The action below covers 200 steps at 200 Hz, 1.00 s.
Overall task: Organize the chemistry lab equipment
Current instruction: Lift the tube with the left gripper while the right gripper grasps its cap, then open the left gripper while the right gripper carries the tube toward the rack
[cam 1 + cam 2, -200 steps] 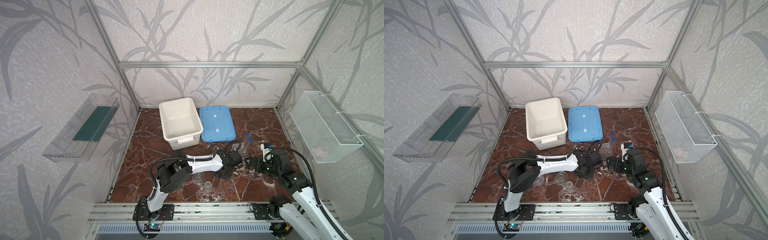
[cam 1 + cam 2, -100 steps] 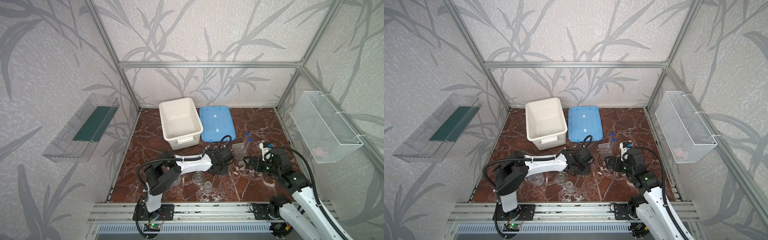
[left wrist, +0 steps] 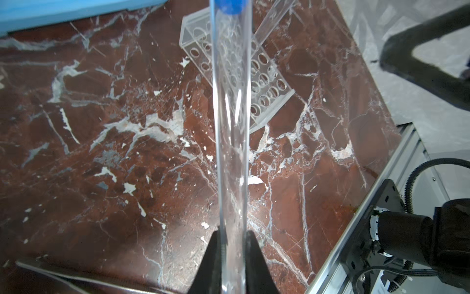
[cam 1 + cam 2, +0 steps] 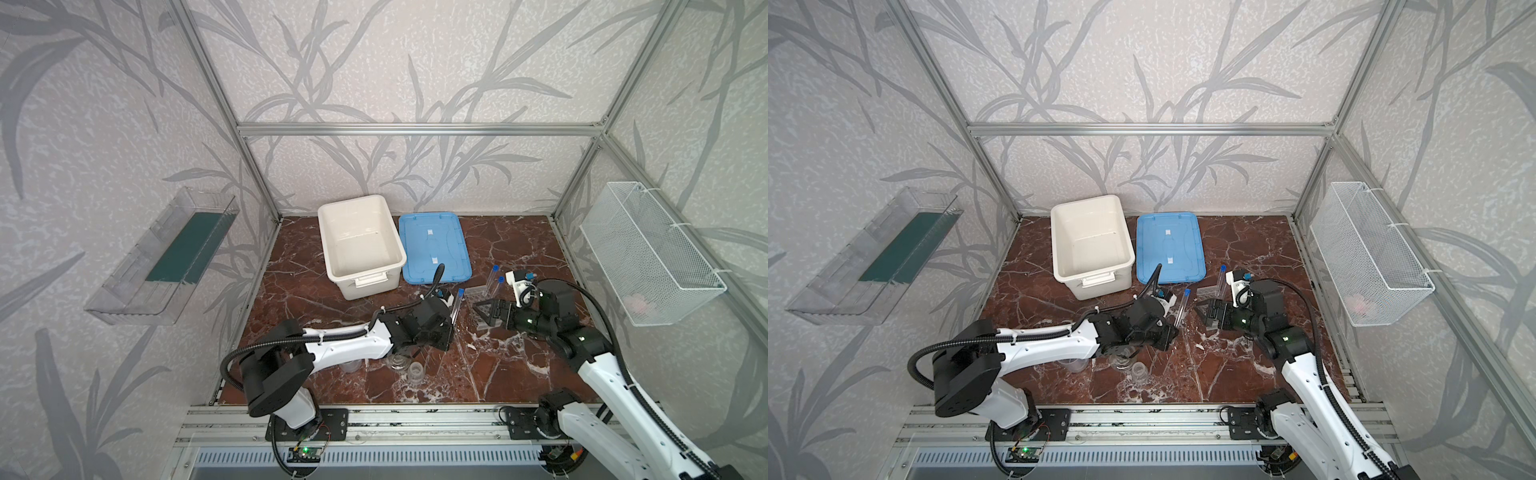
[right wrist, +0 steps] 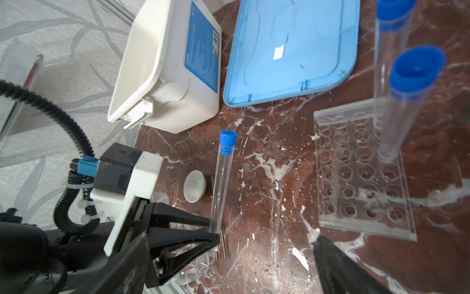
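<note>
The left gripper (image 3: 232,244) has its jaws pinching the lower end of a long clear blue-capped test tube (image 3: 230,127), held nearly upright over the red-brown marble counter (image 4: 498,374), near the clear holed plastic tube rack (image 5: 361,178). Two more blue-capped tubes (image 5: 407,101) stand in the rack's far end. The right gripper (image 4: 485,314), jaws spread wide, sits at the rack's near end

I counted three test tubes (image 5: 223,175): two stood in the one clear rack (image 5: 356,178), one hung near it. Apart from the rack lay one white dish (image 5: 194,187), three clear vessels (image 4: 415,371), one white box (image 5: 165,63) and one blue lid (image 5: 292,51).
</note>
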{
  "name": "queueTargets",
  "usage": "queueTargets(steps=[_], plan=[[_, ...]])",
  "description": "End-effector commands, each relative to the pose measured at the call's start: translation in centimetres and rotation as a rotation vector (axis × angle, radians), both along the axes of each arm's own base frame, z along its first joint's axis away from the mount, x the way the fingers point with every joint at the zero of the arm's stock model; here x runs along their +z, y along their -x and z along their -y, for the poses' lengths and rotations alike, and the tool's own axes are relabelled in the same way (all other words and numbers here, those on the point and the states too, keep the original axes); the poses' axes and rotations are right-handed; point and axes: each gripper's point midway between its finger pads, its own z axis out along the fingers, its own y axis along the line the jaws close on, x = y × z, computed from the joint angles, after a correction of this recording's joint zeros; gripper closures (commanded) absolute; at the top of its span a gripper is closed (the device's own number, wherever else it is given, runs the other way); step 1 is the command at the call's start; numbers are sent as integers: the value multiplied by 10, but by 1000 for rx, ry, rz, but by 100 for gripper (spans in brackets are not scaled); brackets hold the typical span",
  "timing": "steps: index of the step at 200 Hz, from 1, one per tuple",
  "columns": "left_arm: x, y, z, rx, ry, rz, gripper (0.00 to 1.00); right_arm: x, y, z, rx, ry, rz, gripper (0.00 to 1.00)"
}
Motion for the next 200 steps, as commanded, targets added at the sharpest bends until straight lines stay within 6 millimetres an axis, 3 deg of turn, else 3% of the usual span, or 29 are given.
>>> queueTargets(steps=[1,45,107,149,200], plan=[[30,-2,9,-32,110,96,85,20,-9,-18,89,-66,37,4],[36,3,8,-54,135,120,85,23,-31,-35,143,-90,23,16],[37,6,14,-71,143,120,85,21,-50,-53,185,-100,-3,47],[38,6,14,-70,133,123,85,22,-52,-53,176,-96,7,65],[36,5,16,-69,126,118,85,14,-47,-50,166,-92,-9,76]])
